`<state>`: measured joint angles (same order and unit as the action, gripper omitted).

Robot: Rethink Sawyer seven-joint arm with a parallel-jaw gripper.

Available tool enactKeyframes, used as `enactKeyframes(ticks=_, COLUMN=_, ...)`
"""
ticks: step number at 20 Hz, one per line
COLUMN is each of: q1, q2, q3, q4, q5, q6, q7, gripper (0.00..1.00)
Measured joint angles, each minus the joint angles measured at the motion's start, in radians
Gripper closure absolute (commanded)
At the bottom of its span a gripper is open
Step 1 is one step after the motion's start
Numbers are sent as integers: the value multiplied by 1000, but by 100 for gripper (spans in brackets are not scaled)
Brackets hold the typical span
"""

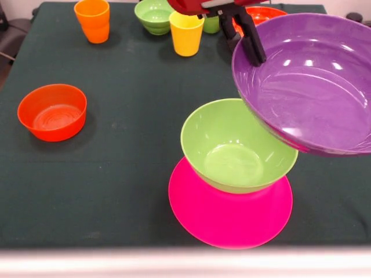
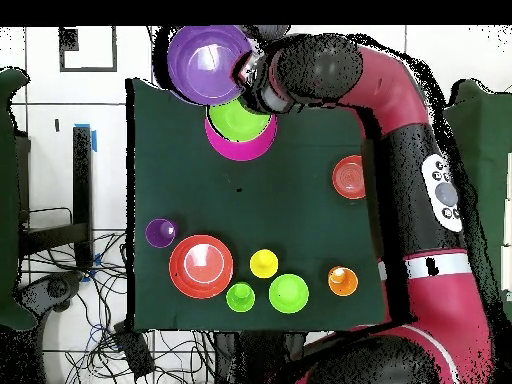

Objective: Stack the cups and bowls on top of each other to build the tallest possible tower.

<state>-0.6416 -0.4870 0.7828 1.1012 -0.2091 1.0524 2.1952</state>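
Note:
My gripper [image 1: 243, 43] is shut on the far rim of the wide purple bowl [image 1: 313, 81], holding it tilted in the air, one finger inside and one outside. The bowl hangs to the right of and above the tower, overlapping its edge. The tower is a light green bowl [image 1: 235, 145] sitting upright on an upturned pink bowl [image 1: 232, 214]. From overhead the purple bowl [image 2: 208, 62] sits just past the green bowl [image 2: 240, 118], with the gripper [image 2: 245, 75] to the right of the purple bowl. Loose pieces: orange cup [image 1: 93, 20], yellow cup [image 1: 186, 33], light green cup [image 1: 211, 24], orange-red bowl [image 1: 52, 112].
A small green bowl [image 1: 153, 14] and a second orange-red bowl [image 1: 261, 14] stand at the far edge, partly behind the arm. A purple cup [image 2: 160, 232] shows in the overhead view. The dark cloth [image 1: 127, 174] ends close in front of the pink bowl.

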Motion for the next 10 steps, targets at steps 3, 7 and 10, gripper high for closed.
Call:
enactKeyframes(ticks=3, q1=-4, q2=7, q3=5, q4=-2, q5=0, q6=0, q7=0, gripper=100)
enactKeyframes(ticks=7, q1=-16, q2=24, q3=19, q4=-3, q5=0, q6=0, q7=-1, gripper=100)
enactKeyframes(ticks=10, q1=-26, q2=36, q3=31, q4=-3, q5=-3, q6=0, q7=-11, gripper=100)
